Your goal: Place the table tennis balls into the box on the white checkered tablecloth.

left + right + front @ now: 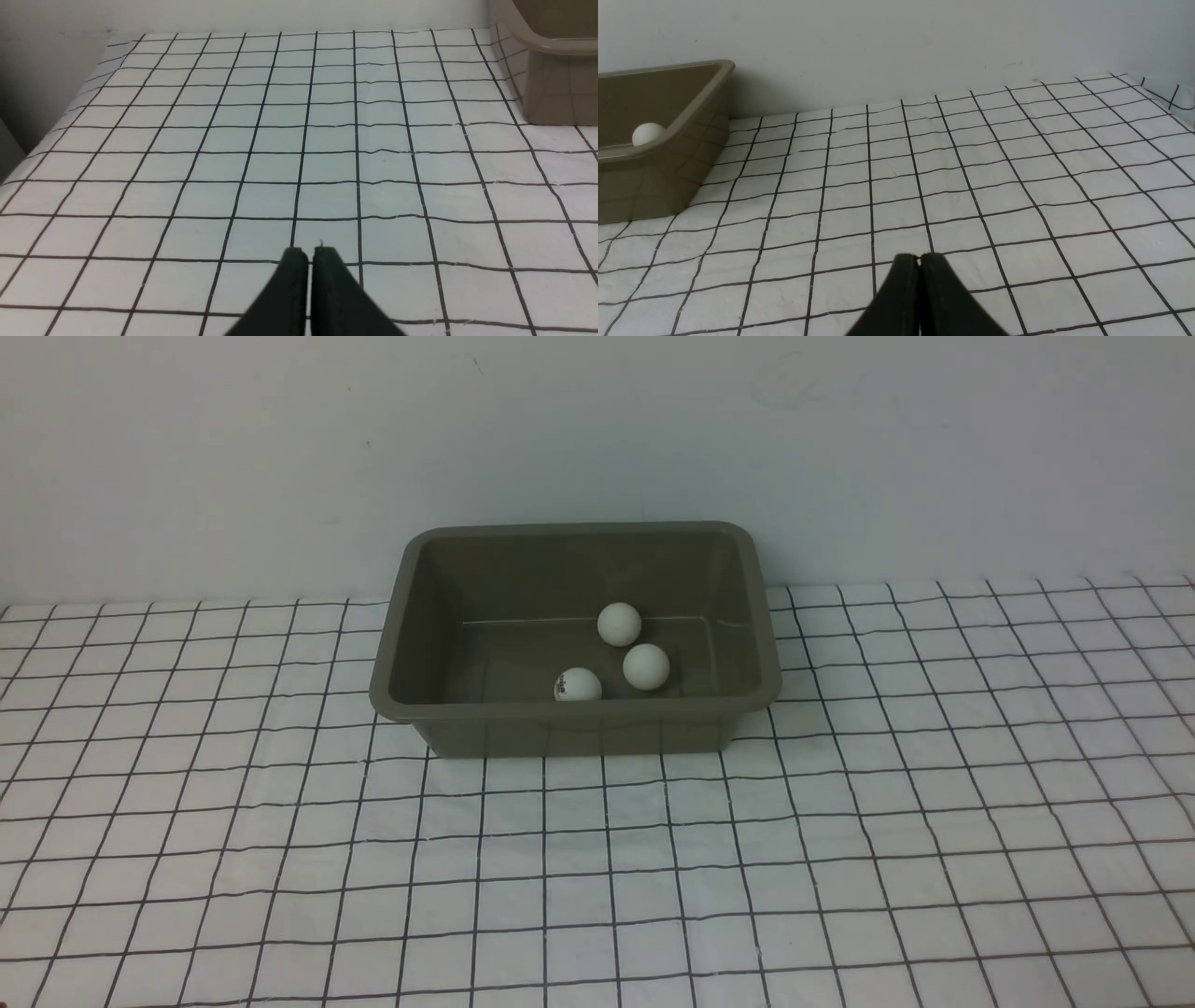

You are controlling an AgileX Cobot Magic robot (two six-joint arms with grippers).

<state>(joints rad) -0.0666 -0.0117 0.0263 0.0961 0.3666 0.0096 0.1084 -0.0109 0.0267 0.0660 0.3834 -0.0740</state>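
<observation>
White checkered tablecloth (840, 859) spread flat across the table, giving a level bed. Box (401, 644) set at the far middle, close to the wall, open side up, within either arm's reach. Three table tennis balls (646, 666) resting inside around the middle, one near the far wall, kept from rolling off by its sides; no fourth in sight. Left gripper (309, 254) and right gripper (919, 259) low over bare cloth, fingers pressed together, holding nothing, probably parked.
</observation>
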